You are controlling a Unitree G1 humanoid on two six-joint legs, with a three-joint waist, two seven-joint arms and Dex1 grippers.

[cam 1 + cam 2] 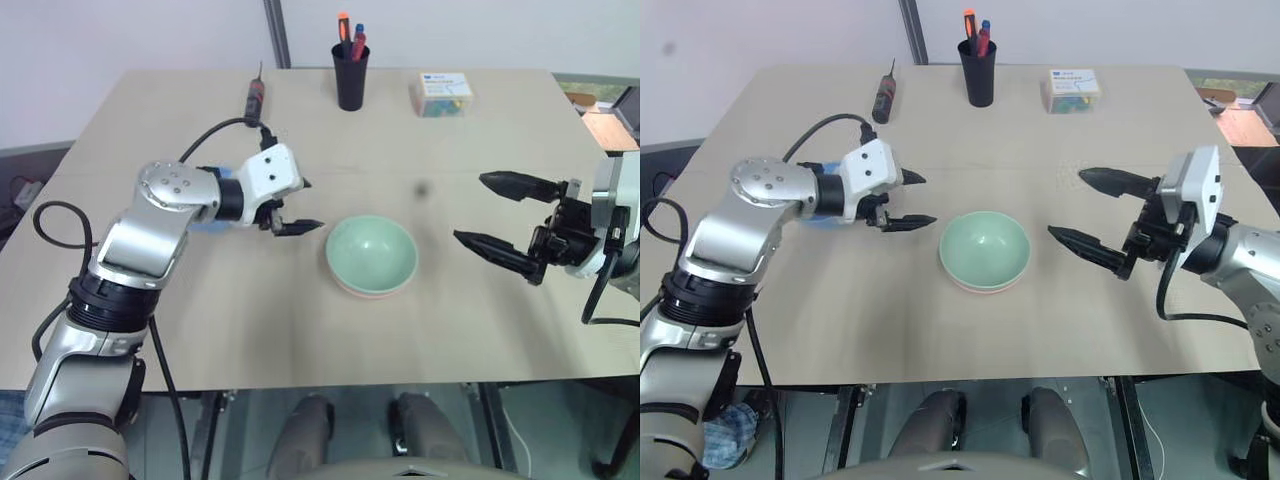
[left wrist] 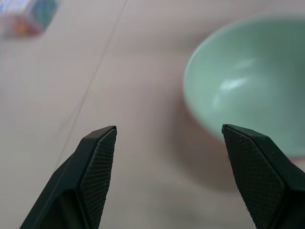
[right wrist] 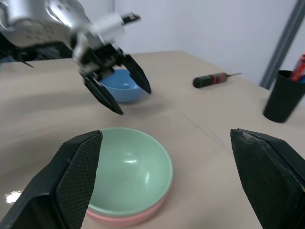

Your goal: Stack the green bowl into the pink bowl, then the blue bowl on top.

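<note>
I see one beige table (image 1: pixel 300 340) before a pale wall. Two grippers: my left gripper (image 1: pixel 903 203) and right gripper (image 1: pixel 1080 209), both with fingers apart and empty. Between them one green bowl (image 1: pixel 985 247) sits inside one pink bowl (image 3: pixel 128 217). Behind my left gripper stands one blue bowl (image 3: pixel 125 87). Beyond are one black pen cup (image 1: pixel 351 75) and one screwdriver (image 1: pixel 882 95).

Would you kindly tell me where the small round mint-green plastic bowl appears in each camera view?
Left eye view: green bowl at table centre, nested in the pink bowl.
Right eye view: centre, slightly right.
Left wrist view: upper right, past the open fingers.
Right wrist view: lower centre, pink rim beneath.
Shared landmark: the black pen cup.
</note>
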